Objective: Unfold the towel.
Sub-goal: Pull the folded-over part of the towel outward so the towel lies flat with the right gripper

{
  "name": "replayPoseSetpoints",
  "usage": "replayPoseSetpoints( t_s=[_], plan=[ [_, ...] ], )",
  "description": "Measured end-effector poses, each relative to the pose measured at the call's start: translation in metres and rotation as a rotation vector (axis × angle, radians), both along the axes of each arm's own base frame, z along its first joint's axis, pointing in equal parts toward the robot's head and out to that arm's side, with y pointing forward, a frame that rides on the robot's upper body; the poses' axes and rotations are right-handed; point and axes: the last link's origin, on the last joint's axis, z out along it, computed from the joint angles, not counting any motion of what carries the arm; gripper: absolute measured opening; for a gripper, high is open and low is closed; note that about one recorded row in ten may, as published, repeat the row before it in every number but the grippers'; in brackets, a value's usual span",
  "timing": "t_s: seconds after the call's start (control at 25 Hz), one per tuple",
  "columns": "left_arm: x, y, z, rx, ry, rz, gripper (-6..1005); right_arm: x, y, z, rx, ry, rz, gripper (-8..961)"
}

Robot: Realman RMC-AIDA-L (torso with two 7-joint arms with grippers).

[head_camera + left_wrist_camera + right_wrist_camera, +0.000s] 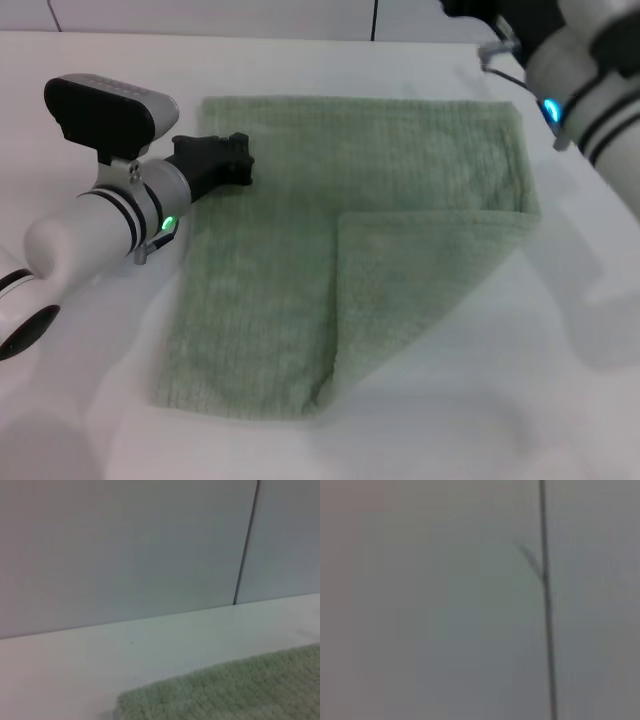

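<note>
The pale green towel (290,200) lies flat on the white table (90,400) in the head view. Its near right part is folded over as a flap (410,280) that lies on top of the rest. My left gripper (232,160) is black and sits low over the towel's far left edge, pointing to the right. The left wrist view shows a fuzzy edge of the towel (235,690) on the table. My right arm (590,90) is raised at the far right; only the dark base of its gripper (478,10) shows at the picture's top edge, beyond the towel's far right corner.
A pale wall with a dark vertical seam (246,545) stands behind the table. The right wrist view shows only that wall and seam (546,605). Bare table surrounds the towel on all sides.
</note>
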Motion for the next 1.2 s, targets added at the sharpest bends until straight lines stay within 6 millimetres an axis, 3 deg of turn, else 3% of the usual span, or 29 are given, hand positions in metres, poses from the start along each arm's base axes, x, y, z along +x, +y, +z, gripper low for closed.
replayPoseSetpoints(
  t_s=[0.4,0.6,0.88,1.2],
  plan=[
    [0.001,0.0,0.0,-0.001,0.002,-0.007,35,-0.045,0.009,0.01,-0.304,-0.183,-0.091,808],
    [0.002,0.0,0.0,-0.002,0.002,-0.007,37,-0.06,0.004,0.003,-0.46,-0.318,-0.111,808],
    [0.002,0.0,-0.001,-0.002,-0.001,-0.004,40,-0.057,-0.001,-0.015,-0.683,-0.412,-0.141,808],
    [0.001,-0.001,-0.001,-0.003,-0.002,-0.002,44,-0.046,-0.004,-0.021,-0.86,-0.469,-0.171,809]
  ],
)
